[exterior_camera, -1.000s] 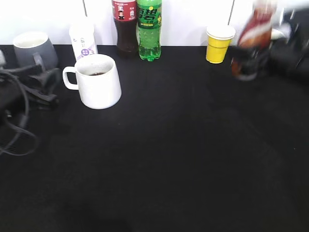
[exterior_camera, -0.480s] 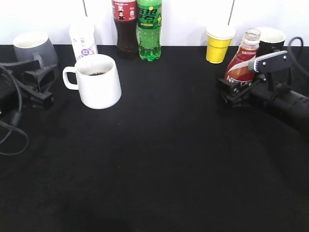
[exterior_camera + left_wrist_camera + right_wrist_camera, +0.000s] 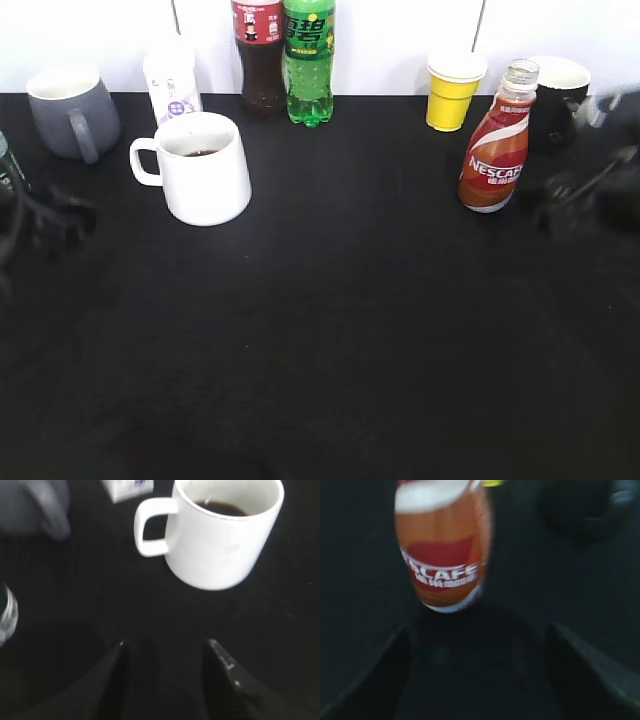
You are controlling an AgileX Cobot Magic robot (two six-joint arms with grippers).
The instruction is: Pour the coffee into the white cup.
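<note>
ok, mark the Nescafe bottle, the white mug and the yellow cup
Nescafe bottle (image 3: 494, 165), exterior view, on the label lettering.
white mug (image 3: 205, 180), exterior view, on the outer wall.
yellow cup (image 3: 450, 100), exterior view, on the yellow side below the white rim.

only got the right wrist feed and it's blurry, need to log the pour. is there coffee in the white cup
Observer: Yes. The left wrist view shows dark liquid inside the white cup.
Operator: is the bottle cap on
Observer: No cap; the exterior view shows the coffee bottle standing upright with an open clear neck.
Operator: where's the left gripper
Observer: The left gripper is open and empty, above the black table in front of the cup, not touching it.
Operator: right gripper clear of the bottle?
Observer: Yes. In the exterior view the right gripper is a blur to the right of the bottle, with a gap between them.
</note>
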